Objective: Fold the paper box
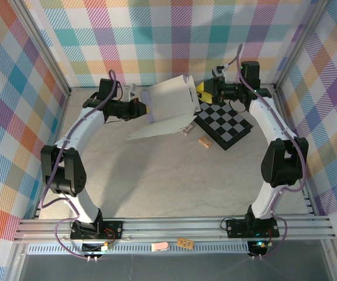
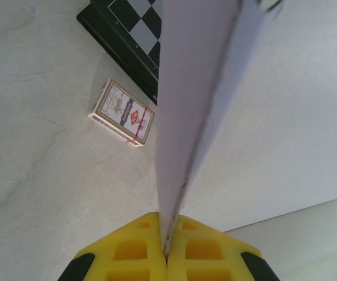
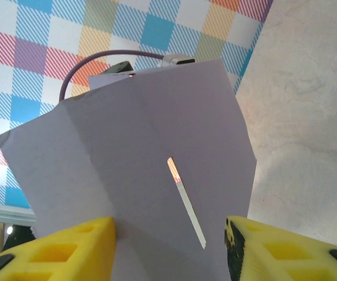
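The paper box (image 1: 168,100) edge sits pinched in the left hand (image 2: 166,237).

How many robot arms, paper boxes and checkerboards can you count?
Robot arms: 2 (left arm, right arm)
Paper box: 1
Checkerboard: 1
Total: 4
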{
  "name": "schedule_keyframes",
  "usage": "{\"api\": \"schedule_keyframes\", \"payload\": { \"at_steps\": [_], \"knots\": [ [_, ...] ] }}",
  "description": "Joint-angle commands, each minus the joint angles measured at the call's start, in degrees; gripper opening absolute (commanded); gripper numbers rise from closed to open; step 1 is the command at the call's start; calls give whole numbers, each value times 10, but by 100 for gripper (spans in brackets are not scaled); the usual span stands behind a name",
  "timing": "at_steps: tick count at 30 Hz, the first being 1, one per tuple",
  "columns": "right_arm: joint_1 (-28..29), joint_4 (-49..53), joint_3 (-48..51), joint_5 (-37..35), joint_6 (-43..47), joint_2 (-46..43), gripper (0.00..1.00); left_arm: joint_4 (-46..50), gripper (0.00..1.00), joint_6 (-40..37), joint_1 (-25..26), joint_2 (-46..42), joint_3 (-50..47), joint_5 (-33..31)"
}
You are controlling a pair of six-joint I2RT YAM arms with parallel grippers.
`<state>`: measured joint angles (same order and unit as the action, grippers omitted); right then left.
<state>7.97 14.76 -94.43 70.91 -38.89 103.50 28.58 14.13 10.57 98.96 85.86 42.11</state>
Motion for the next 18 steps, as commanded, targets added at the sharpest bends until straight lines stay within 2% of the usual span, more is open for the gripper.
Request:
{"api": "schedule_keyframes", "payload": {
  "at_steps": [1, 18],
  "knots": [
    [16, 34, -21, -15, 39, -15, 53, -1, 0, 6, 2, -1, 18, 20],
    [52, 174, -71, -124, 158, -24, 57, 4, 0, 3, 12, -8, 17, 17]
  ]
}}
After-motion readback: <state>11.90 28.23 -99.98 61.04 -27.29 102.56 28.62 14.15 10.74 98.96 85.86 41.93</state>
